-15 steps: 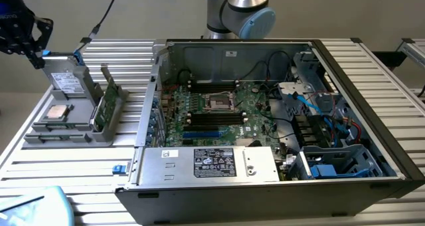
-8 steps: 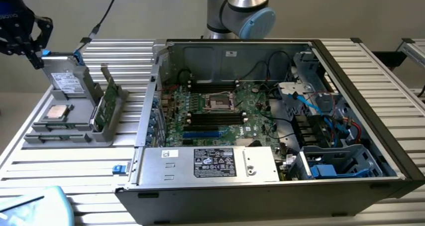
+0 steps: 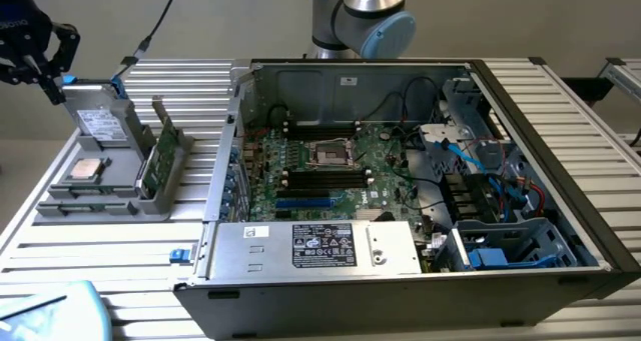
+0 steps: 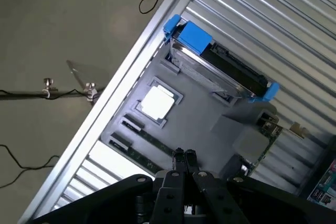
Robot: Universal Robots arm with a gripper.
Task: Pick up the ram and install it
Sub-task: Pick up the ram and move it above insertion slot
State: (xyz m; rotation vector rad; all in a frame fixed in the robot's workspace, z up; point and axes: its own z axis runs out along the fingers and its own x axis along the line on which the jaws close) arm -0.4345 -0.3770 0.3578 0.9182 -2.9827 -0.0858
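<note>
Picking up the ram [image 4: 148, 148] well asks first for opening the gripper [image 4: 184, 153], because its jaws are pressed together and hold nothing. The ram sits in a long slot of the grey tray [image 4: 202, 111], below the jaws and apart from them. I would go down straight over its middle, with the jaws across the thin board and away from the square chip [image 4: 156, 102].

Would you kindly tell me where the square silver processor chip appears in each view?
Exterior view: the processor chip lies flat in the grey holder on the exterior view's left, outside the computer case.
Wrist view: the processor chip sits in the grey holder's square recess, next to the hard drive.
Shared landmark: the hard drive with blue end pieces, standing beside the chip.
</note>
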